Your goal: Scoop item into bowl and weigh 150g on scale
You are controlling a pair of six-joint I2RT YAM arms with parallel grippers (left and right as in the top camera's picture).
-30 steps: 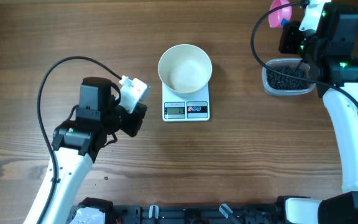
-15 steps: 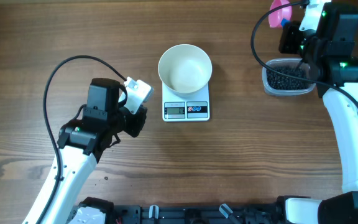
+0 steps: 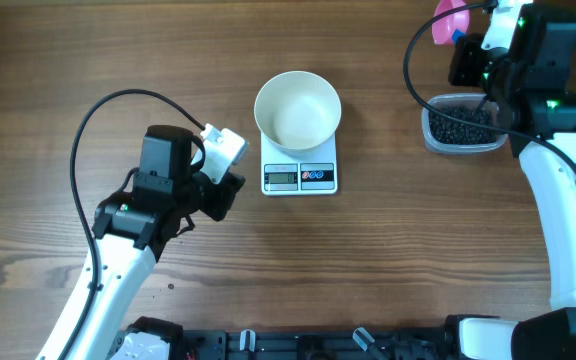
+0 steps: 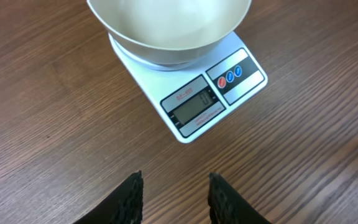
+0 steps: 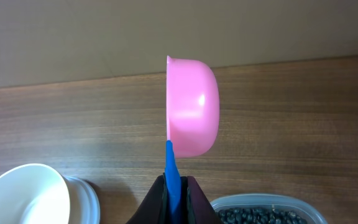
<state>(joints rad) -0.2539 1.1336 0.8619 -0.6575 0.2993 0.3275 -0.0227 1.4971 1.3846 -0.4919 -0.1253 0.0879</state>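
Overhead, my left jaws stand apart with nothing between them, just short of the scale's (image 3: 299,177) near left corner, with bare tabletop (image 3: 388,260) open on every side of them. Ahead of them the white bowl (image 3: 298,110) sits on the scale, its rim overhanging the far edge. My right jaws are clamped on the blue handle of a pink scoop (image 5: 193,116), which is turned on edge. Just beneath them, the black beads (image 3: 460,126) lie in a clear tub (image 3: 463,147).
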